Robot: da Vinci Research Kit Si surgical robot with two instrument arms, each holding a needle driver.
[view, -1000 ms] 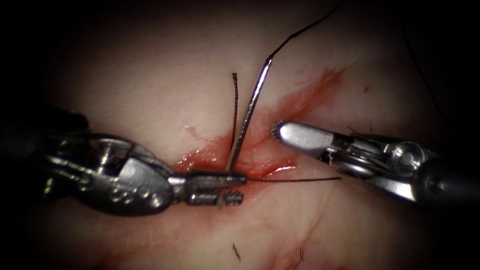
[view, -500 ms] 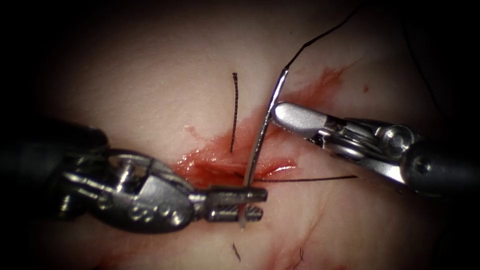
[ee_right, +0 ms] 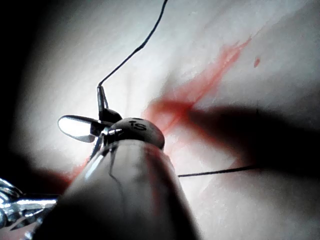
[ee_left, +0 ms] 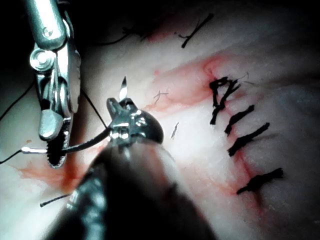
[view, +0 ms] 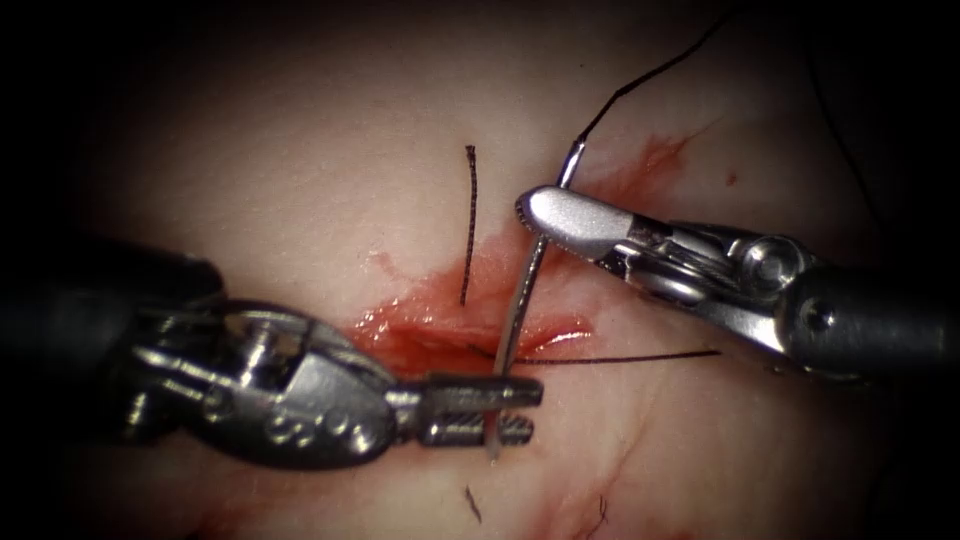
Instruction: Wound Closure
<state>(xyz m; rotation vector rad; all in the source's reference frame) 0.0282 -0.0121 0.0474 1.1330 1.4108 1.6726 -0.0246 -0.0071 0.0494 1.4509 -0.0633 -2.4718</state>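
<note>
My left tool point(view: 495, 408) is shut on the curved needle point(view: 520, 290) just behind its tip, which pokes out past the jaws. The needle stands free above the red cut point(view: 430, 325), not in the tissue. Its tail point(view: 572, 152) points up, with black thread point(view: 650, 75) trailing to the upper right. My right tool point(view: 535, 215) comes in from the right, its jaws open on either side of the needle near the tail. In the left wrist view the needle point(ee_left: 80, 146) runs from my left tool point(ee_left: 120, 107) into the right tool point(ee_left: 50, 147). The right wrist view shows the right tool point(ee_right: 82, 127) beside the tail point(ee_right: 101, 97).
A short thread end point(view: 470, 220) lies upright left of the needle. Another strand point(view: 620, 357) runs from the cut to the right. Several finished black stitches point(ee_left: 240, 130) cross the cut farther along. Red fluid point(view: 650, 155) streaks the tissue toward the upper right.
The left tool carried the needle a little right and down. The right tool moved left and up until its jaws reached the needle near the tail.
</note>
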